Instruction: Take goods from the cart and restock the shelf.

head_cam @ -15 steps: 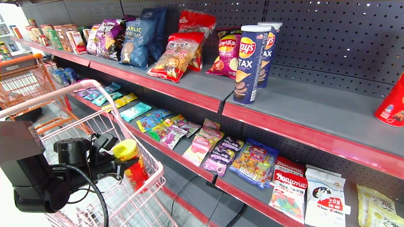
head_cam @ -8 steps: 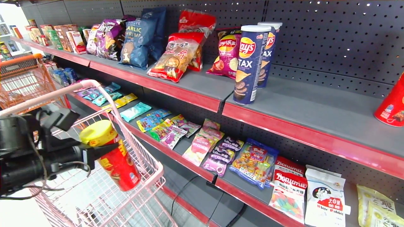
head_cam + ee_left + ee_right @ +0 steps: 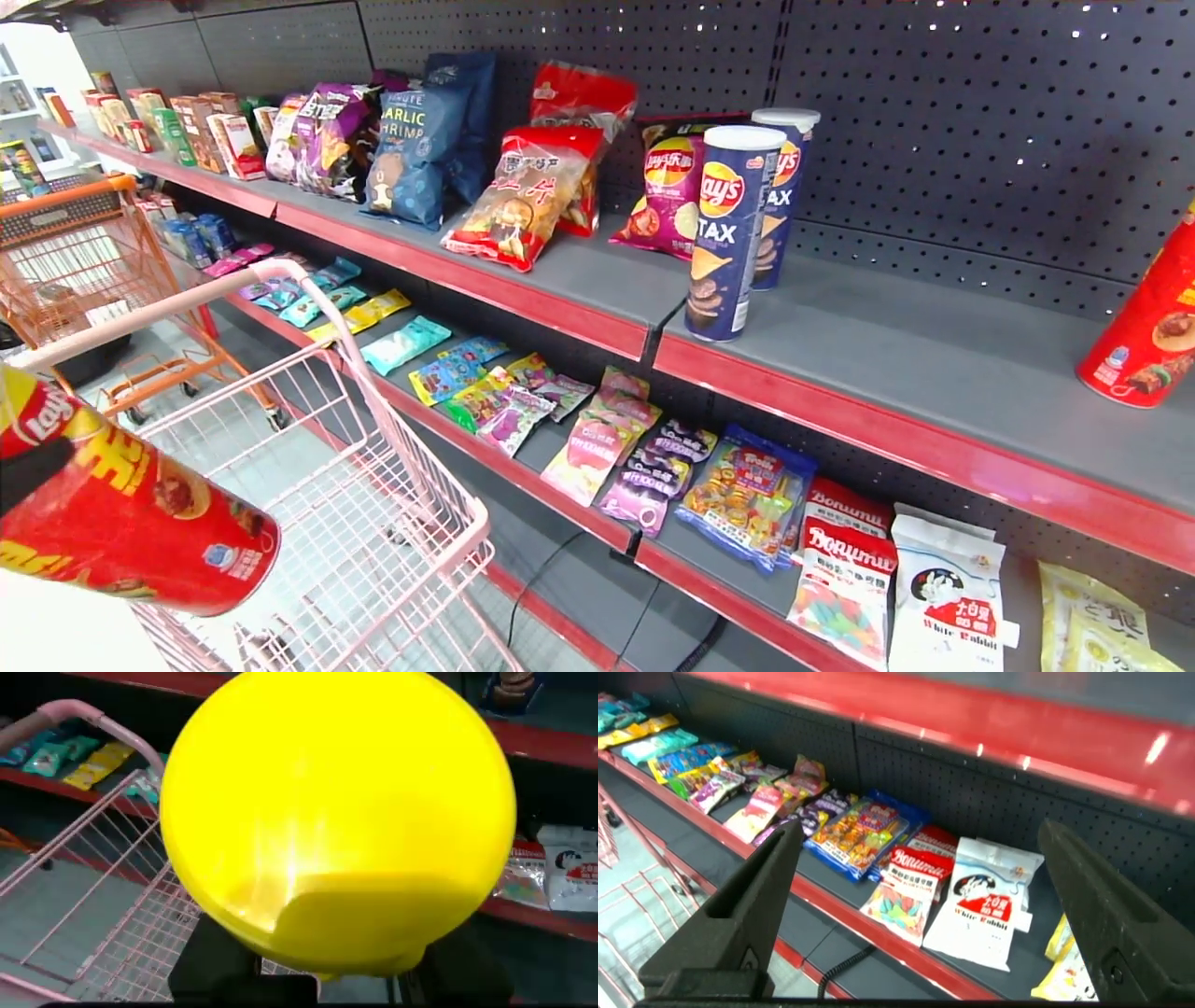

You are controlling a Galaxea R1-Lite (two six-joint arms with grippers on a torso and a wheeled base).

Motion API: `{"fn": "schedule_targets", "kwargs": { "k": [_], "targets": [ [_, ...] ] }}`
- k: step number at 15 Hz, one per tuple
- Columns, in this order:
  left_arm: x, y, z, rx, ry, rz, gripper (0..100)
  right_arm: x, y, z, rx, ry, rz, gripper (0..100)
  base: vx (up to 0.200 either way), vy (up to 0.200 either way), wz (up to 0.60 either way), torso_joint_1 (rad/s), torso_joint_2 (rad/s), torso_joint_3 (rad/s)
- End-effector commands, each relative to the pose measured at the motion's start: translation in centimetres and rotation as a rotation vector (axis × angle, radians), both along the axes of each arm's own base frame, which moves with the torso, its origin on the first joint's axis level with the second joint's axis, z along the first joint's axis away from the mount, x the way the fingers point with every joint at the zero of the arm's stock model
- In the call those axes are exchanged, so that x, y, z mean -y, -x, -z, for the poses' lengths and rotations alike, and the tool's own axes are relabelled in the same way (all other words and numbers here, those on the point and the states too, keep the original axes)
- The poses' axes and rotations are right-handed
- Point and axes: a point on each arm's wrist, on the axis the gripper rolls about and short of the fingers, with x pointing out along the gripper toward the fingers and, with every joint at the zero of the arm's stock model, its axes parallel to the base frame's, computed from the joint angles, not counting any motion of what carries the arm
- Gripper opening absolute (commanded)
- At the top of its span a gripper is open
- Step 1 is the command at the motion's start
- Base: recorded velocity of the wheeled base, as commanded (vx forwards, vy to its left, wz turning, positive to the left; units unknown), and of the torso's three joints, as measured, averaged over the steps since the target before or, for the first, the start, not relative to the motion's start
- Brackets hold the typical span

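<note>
At far left, our left end effector (image 3: 336, 969) is clamped on the red canister (image 3: 131, 523), which tilts above the left side of the pink cart (image 3: 471, 523). On the upper shelf (image 3: 934, 373), bare grey runs from the 2 blue canisters (image 3: 733, 229) to a red can (image 3: 1144, 327) at the right edge. Our right end effector (image 3: 924, 905) is spread wide, holding nothing, before the lower shelf's candy bags (image 3: 868, 835).

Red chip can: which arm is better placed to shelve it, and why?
Left, most likely: it holds the red chip can out of the pink cart; the right gripper is open and empty.
</note>
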Motion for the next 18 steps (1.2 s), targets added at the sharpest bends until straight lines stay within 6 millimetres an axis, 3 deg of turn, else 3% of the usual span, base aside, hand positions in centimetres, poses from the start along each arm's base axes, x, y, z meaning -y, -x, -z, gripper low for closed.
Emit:
{"fn": "schedule_targets", "kwargs": {
  "k": [1,4,9,18],
  "targets": [
    [0.3,3.3,1.2,0.094,-0.017,-0.055,0,0.0,0.0,0.0,0.0,0.0,0.0,100,0.0,0.0,0.0,0.232,-0.54,-0.344],
    [0.3,4.0,2.4,0.087,-0.02,-0.102,0,0.0,0.0,0.0,0.0,0.0,0.0,100,0.0,0.0,0.0,0.242,-0.6,-0.355],
    [0.4,4.2,2.9,0.088,-0.027,-0.111,0,0.0,0.0,0.0,0.0,-0.003,0.0,100,0.0,0.0,0.0,0.191,-0.44,-0.257],
    [0.3,4.1,4.0,0.062,-0.061,-0.109,0,0.0,0.0,0.0,0.0,-0.004,0.001,100,0.0,0.0,0.0,0.127,-0.3,-0.163]
  ]
}}
